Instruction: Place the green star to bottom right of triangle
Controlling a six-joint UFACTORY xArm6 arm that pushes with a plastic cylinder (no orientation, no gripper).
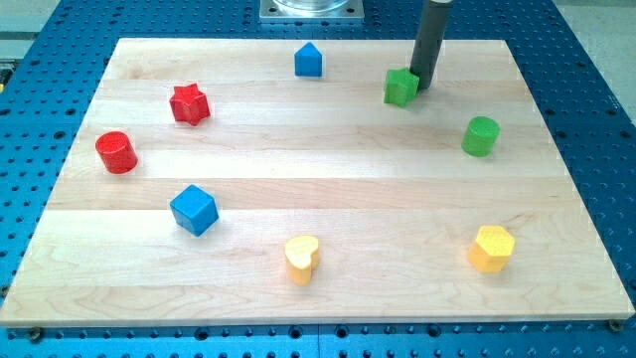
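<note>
The green star (400,88) lies near the top of the wooden board (328,169), right of centre. My tip (422,88) stands against the star's right side, touching it or nearly so. The rod rises from there to the view's top edge. The blue triangle-like block (309,61) sits to the star's left and slightly higher, close to the board's top edge. The star is level with or just below the triangle and well to its right.
A green cylinder (481,135) is below and right of the star. A red star (189,103) and red cylinder (116,152) sit at the left. A blue cube (193,210), yellow heart (302,259) and yellow hexagon (491,248) lie along the bottom.
</note>
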